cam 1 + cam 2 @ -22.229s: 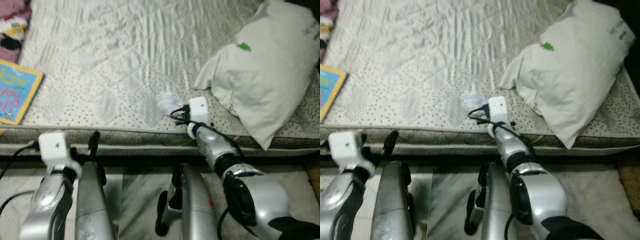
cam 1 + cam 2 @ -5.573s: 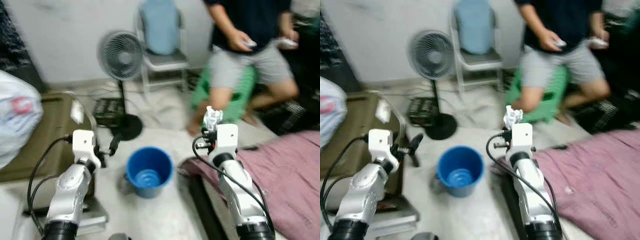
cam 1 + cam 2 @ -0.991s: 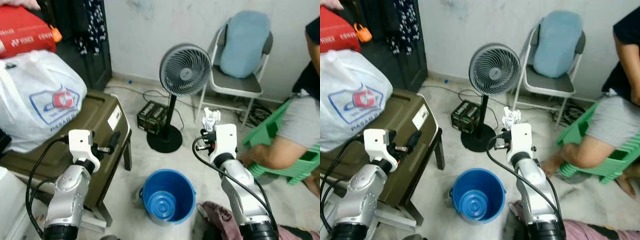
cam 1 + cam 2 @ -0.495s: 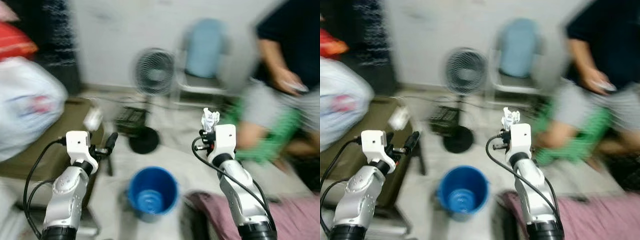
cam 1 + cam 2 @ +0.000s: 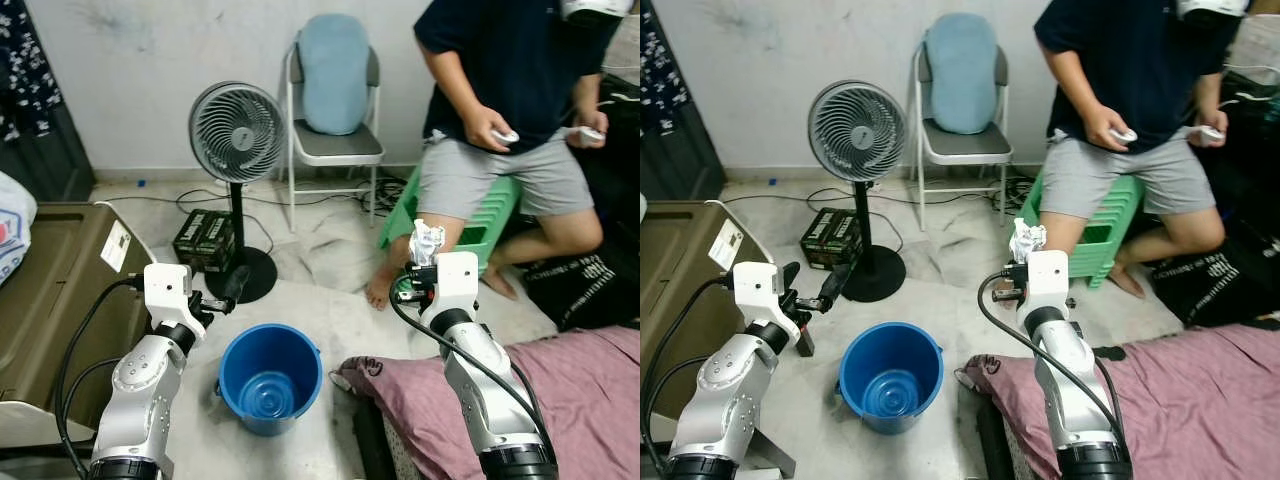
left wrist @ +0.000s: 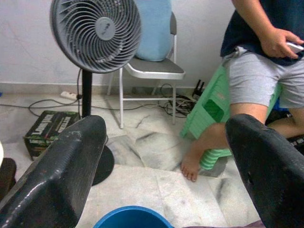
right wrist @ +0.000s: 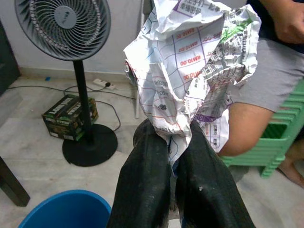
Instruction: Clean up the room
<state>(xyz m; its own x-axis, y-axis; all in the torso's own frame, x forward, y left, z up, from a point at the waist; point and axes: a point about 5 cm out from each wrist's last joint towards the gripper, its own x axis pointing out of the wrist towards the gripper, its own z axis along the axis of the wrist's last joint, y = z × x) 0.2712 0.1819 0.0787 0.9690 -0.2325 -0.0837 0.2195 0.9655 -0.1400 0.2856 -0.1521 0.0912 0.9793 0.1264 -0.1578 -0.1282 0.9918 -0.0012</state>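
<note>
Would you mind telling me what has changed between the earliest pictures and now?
The robot has turned from the bed to the blue bucket on the floor. The right gripper, then reaching at the mattress edge, is now raised and shut on a crumpled paper. The left gripper remains open and empty.

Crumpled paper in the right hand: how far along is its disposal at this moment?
Done: the right hand is shut on the crumpled paper, and the robot stands before the blue bucket. In hand: the paper is held up, off to the right of the bucket, not above it. Left: move it over the bucket and let go; the bucket's inside looks empty. The left hand is open and idle.
</note>
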